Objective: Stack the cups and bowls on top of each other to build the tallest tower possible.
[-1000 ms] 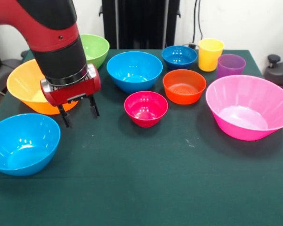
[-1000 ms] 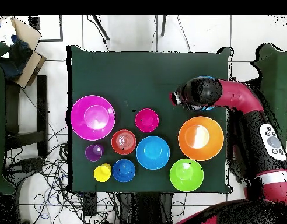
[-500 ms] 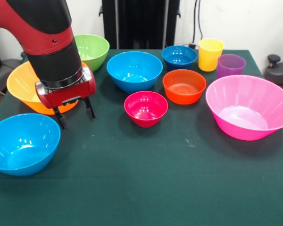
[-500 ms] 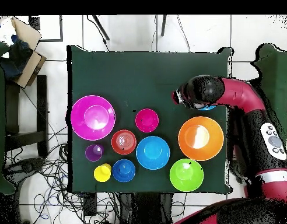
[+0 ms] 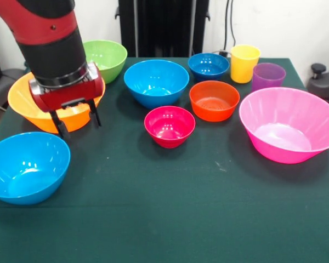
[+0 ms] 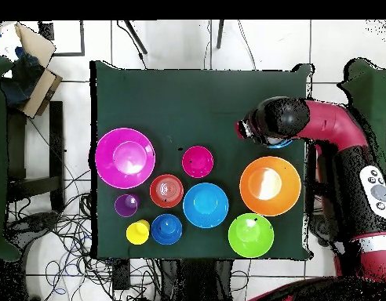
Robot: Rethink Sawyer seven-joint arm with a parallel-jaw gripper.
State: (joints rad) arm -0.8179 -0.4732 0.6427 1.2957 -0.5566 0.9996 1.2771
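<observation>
My gripper (image 5: pixel 78 126) is open and empty. It hangs just in front of the large orange bowl (image 5: pixel 23 99), above and behind the near light blue bowl (image 5: pixel 24 167). All bowls stand singly on the table; nothing is stacked. The green bowl (image 5: pixel 108 57), second light blue bowl (image 5: pixel 156 82), dark blue bowl (image 5: pixel 208 66), orange-red bowl (image 5: pixel 214 100), crimson bowl (image 5: pixel 169 126) and large pink bowl (image 5: pixel 288 123) spread rightward. The yellow cup (image 5: pixel 244 63) and purple cup (image 5: pixel 267 76) stand upright at the far right. In the overhead view the arm's wrist (image 6: pixel 274 119) hides the gripper.
The dark green table (image 5: pixel 170 219) has open cloth along its near side. In the overhead view the orange bowl (image 6: pixel 270 186) sits mostly in the table's lower half, the pink bowl and crimson bowl across its middle. Cardboard boxes (image 6: pixel 27 59) lie on the floor beside it.
My gripper has moved left in the front view and a little up, from the front right side of the orange bowl to the front of the orange bowl. It stays open. No bowl or cup moved.
</observation>
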